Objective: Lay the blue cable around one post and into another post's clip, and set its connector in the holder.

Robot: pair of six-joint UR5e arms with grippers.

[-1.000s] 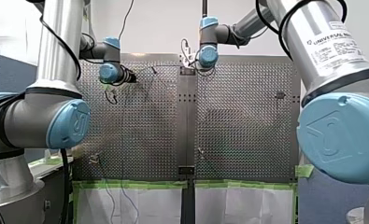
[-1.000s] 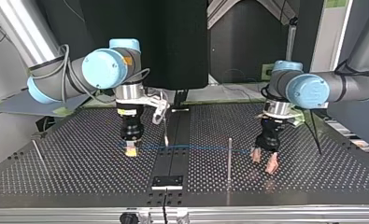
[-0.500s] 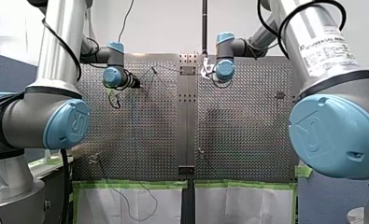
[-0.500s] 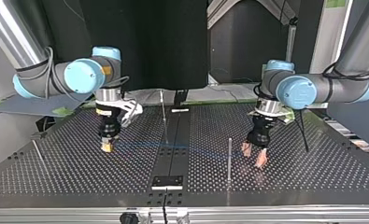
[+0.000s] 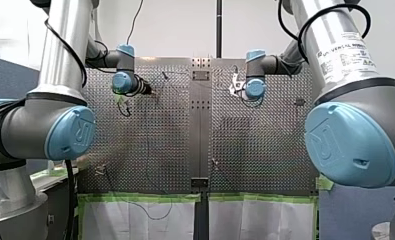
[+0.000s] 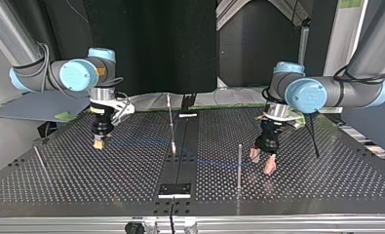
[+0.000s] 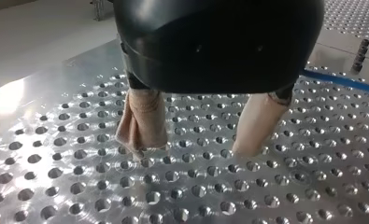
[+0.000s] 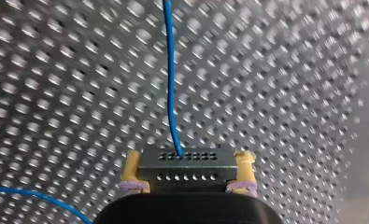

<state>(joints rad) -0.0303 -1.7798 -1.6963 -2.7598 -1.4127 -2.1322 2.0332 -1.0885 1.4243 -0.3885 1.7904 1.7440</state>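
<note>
Operator: Where does the cable stand?

Spotter: Your right gripper (image 8: 188,157) is clamped on the black connector (image 8: 187,170), with its yellow pads (image 8: 134,165) on the connector's two ends. The blue cable (image 8: 171,79) leaves the connector's face and runs straight ahead of the gripper. Another stretch of it curves off beside the gripper.

Operator: And the other hand?

Spotter: Your left gripper (image 7: 196,151) is spread wide, with nothing between its beige pads (image 7: 142,121) and its tips low over the perforated table (image 7: 56,158). The cable lies off to its side, untouched.

Operator: So what could bite?

Spotter: Nothing steers the slack. If you carry the connector on, I judge the line may draw tight against the thin post (image 6: 239,163) just beside your left gripper and ride over its top instead of wrapping it — or catch on the second post (image 6: 170,122) between your two grippers. A taut cable would also lever the connector askew, since the pads pinch only its ends, and you would then meet the holder crooked. I cannot make out the holder or any clip for certain. And if you lower the left gripper carelessly, its tips will scrape the table, because they have little room under them.
</note>
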